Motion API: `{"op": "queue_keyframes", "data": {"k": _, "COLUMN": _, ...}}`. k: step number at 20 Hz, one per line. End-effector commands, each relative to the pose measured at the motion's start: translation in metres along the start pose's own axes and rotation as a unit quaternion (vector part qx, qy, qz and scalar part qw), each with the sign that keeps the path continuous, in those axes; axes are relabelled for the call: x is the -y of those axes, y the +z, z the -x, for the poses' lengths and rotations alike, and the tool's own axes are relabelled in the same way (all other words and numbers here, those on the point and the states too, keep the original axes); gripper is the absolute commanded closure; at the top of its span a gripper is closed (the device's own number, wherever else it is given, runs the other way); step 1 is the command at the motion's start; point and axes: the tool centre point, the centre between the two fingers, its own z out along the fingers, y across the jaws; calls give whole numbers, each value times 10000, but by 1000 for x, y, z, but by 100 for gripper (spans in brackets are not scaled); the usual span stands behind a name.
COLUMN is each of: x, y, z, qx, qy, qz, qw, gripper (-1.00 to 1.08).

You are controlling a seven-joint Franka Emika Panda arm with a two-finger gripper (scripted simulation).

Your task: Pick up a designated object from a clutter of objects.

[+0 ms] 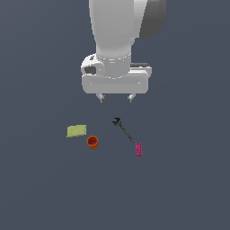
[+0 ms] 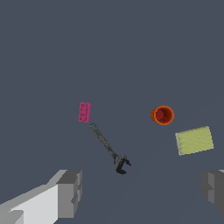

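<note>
Hanging at upper centre of the exterior view, our gripper [image 1: 116, 97] has its jaws spread, empty. Below it, mid-frame, lies the wrench [image 1: 124, 130], its handle tip near the magenta block [image 1: 139, 149]. We judge it stiff, light, thin; grip across mid-shaft.

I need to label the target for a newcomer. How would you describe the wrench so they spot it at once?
Look just below the open gripper in the exterior view. The wrench lies there slanted, its jaw head nearest the gripper, its tail by the magenta block. It alone is dark, thin and long.
</note>
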Motion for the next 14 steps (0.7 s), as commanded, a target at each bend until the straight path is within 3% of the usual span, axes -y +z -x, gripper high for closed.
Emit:
{"op": "queue_keyframes", "data": {"k": 1, "x": 0, "y": 0, "z": 0, "qx": 0, "qy": 0, "qz": 0, "qw": 10000, "gripper": -92}}
{"op": "queue_keyframes", "data": {"k": 14, "x": 3, "y": 1, "z": -4, "qx": 41, "qy": -140, "qz": 85, "qw": 9999, "gripper": -92}}
